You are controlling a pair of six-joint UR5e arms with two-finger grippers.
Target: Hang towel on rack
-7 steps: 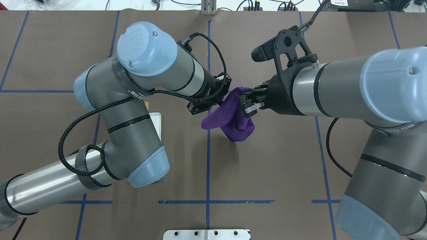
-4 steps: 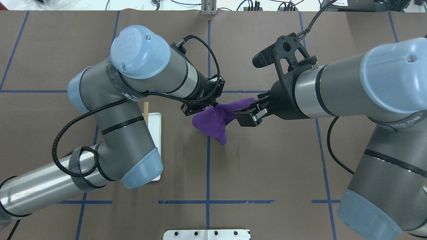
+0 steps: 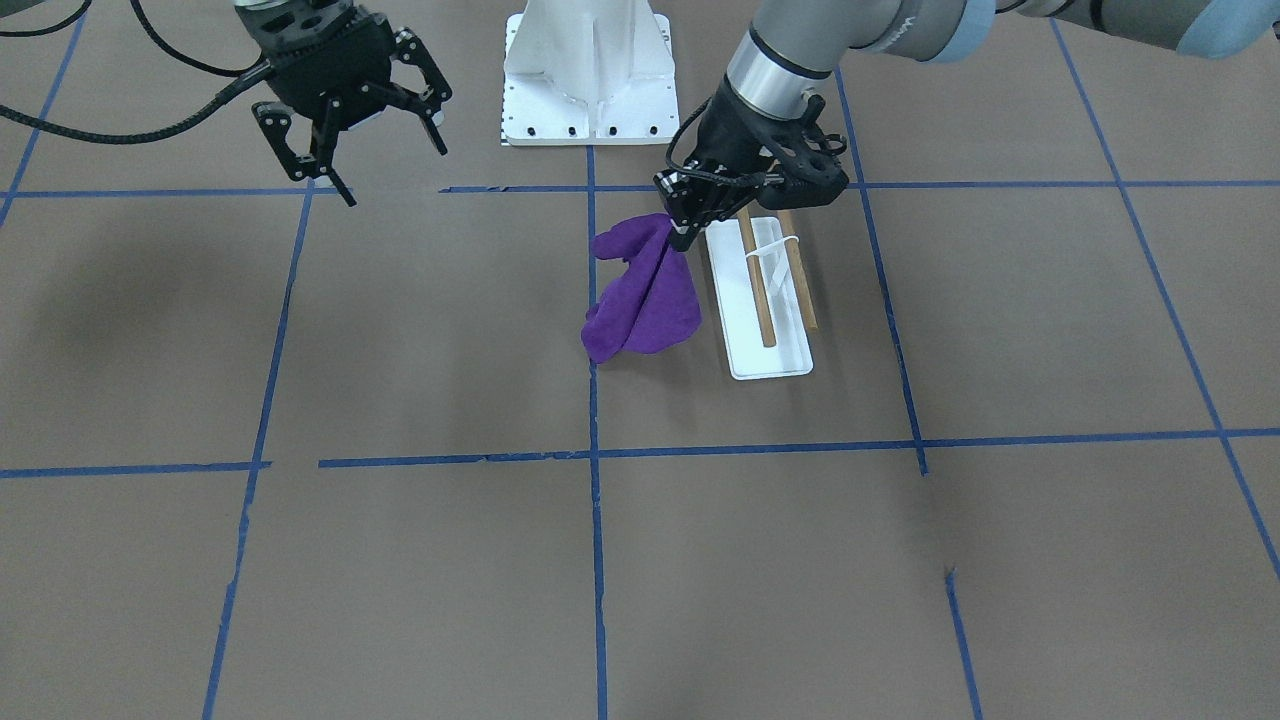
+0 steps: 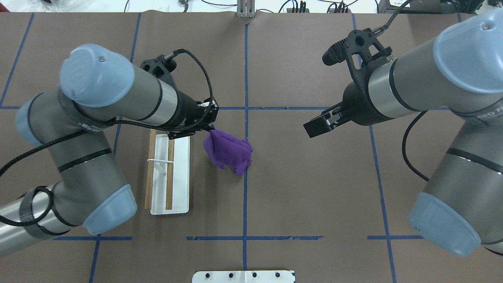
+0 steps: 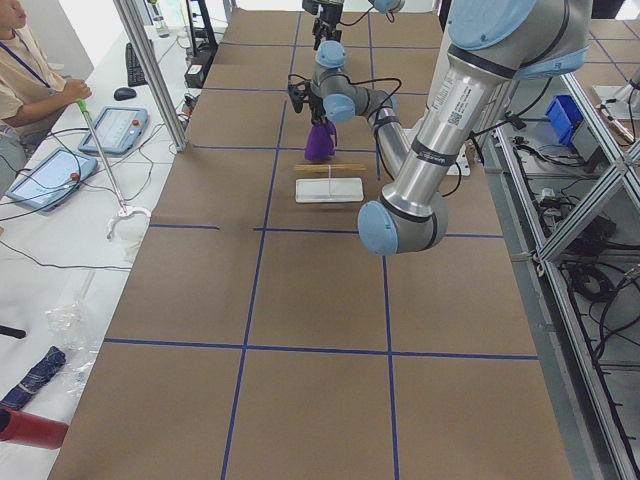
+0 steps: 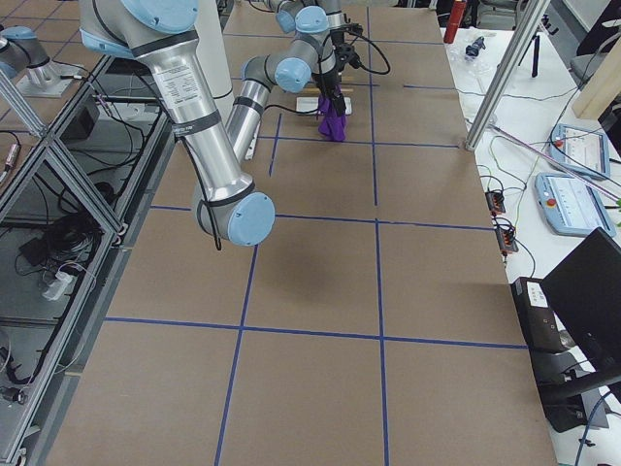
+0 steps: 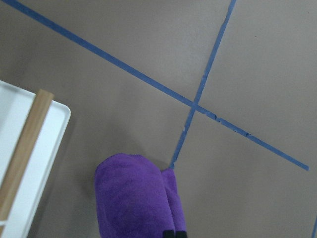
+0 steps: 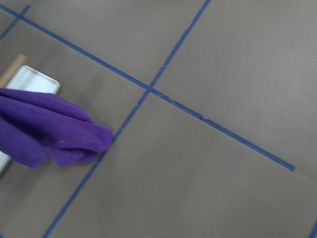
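Note:
The purple towel [image 4: 228, 154] hangs bunched from my left gripper [image 4: 209, 131], which is shut on its top edge; its lower end touches or nearly touches the table. It hangs just right of the rack [image 4: 180, 173], a white base with two wooden bars [image 4: 169, 173] on a white post. In the front-facing view the towel [image 3: 645, 300] hangs from the left gripper [image 3: 683, 236] beside the rack [image 3: 725, 300]. My right gripper [image 3: 392, 168] is open and empty, well clear of the towel; it also shows in the overhead view [image 4: 315, 128]. The left wrist view shows the towel [image 7: 136, 198].
The white robot mount plate [image 3: 590, 95] stands at the table's robot side. Blue tape lines [image 4: 245, 188] cross the brown table cover. An operator [image 5: 30, 75] sits beyond the table's far side in the exterior left view.
My right gripper let go of the towel, opened and drew back to the right. My left arm carried the towel left toward the rack, which now shows fully.

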